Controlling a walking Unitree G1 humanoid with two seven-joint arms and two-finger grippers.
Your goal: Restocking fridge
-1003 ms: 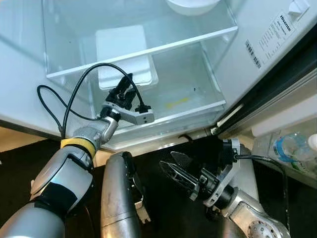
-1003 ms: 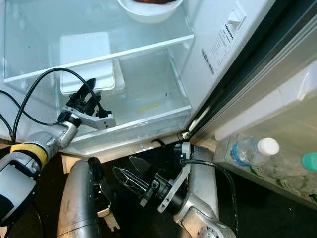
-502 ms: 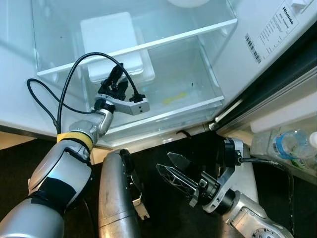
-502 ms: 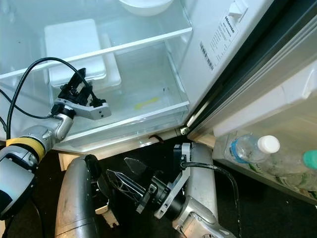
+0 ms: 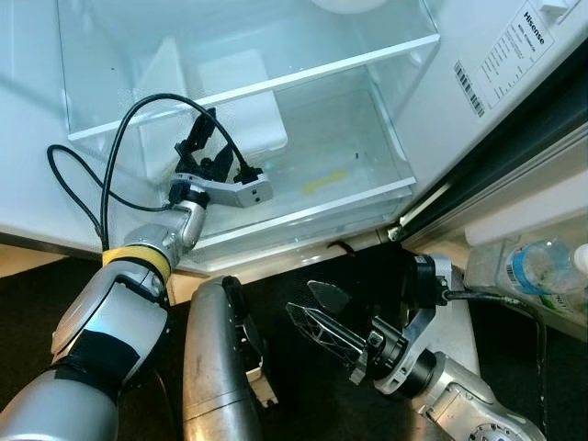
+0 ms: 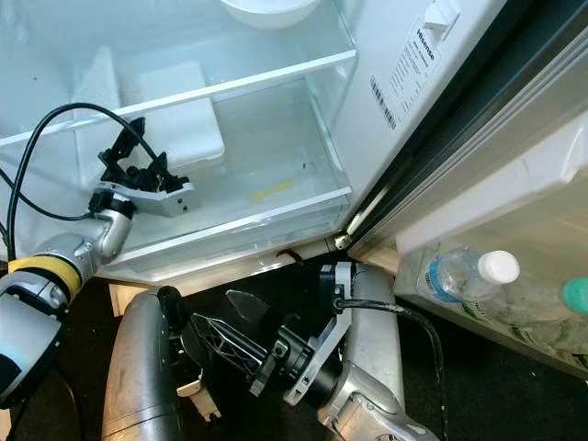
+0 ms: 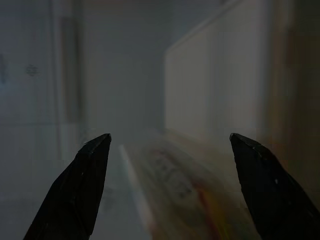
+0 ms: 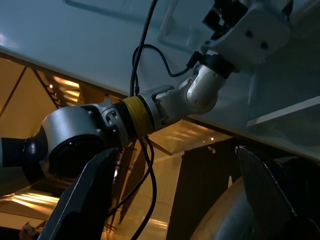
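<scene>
My left gripper (image 5: pixel 200 138) reaches into the fridge's lower clear compartment (image 5: pixel 367 138), under the glass shelf (image 5: pixel 367 62). Its fingers (image 7: pixel 90 165) stand open with nothing between them. Just beyond them lies a white flat box (image 5: pixel 246 99), seen as a pale wall (image 7: pixel 215 85) in the left wrist view, with blurred printed packaging (image 7: pixel 175 185) below. My right gripper (image 5: pixel 310 310) hangs low in front of the fridge over the dark floor, open and empty. Its wrist view looks at my left arm (image 8: pixel 165 100).
A white bowl (image 6: pixel 271 9) sits on the shelf above. The open fridge door (image 6: pixel 514 184) stands at the right, with a water bottle (image 6: pixel 464 276) and a teal-capped one (image 6: pixel 574 299) in its rack. A yellow mark (image 5: pixel 326 182) lies on the compartment floor.
The left gripper has shifted a little to the left inside the compartment. The upper white box now leans on the compartment's left wall, uncovering a second white box. The right gripper has barely moved.
</scene>
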